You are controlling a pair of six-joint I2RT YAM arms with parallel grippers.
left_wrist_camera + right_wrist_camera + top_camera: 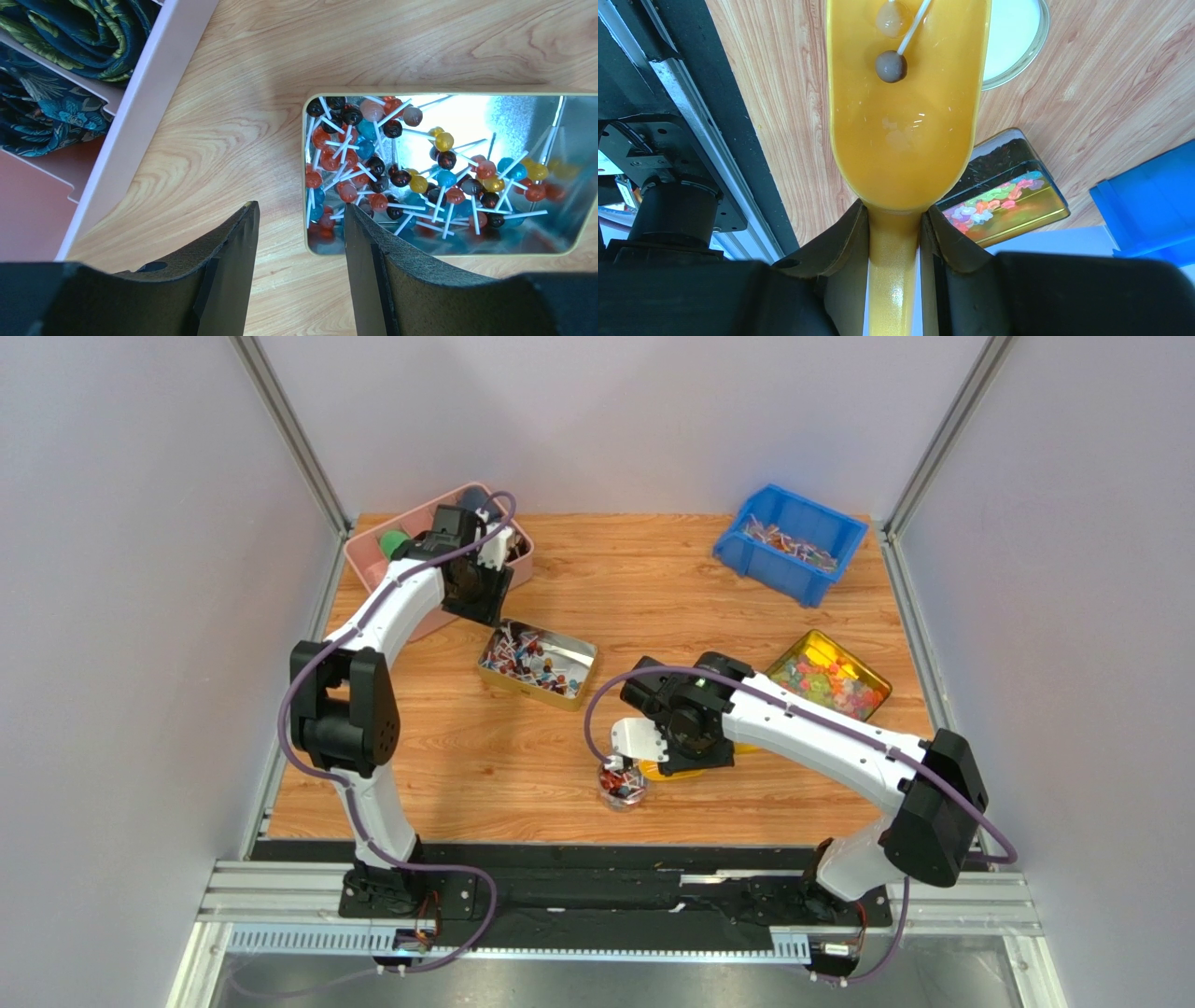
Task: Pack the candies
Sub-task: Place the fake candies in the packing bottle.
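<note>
Right fingers (840, 262) grip one scoop (906, 147) holding two candies (890, 66).

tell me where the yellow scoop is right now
The yellow scoop sits in the right gripper, near the table's front middle in the top view, beside a small round jar.

A robotics lab test cell, by the look of it: a wood-grain tabletop (561, 756) walled left, right and far by plain pale panels (126, 616) on aluminium posts (291, 427). Two white-and-black arms (386, 609) are bolted to a black rail (603, 882) along the near edge, purple cables (586, 721) looping loose. A blue bin (765, 567) and a pink bin (362, 560) sit far back.
</note>
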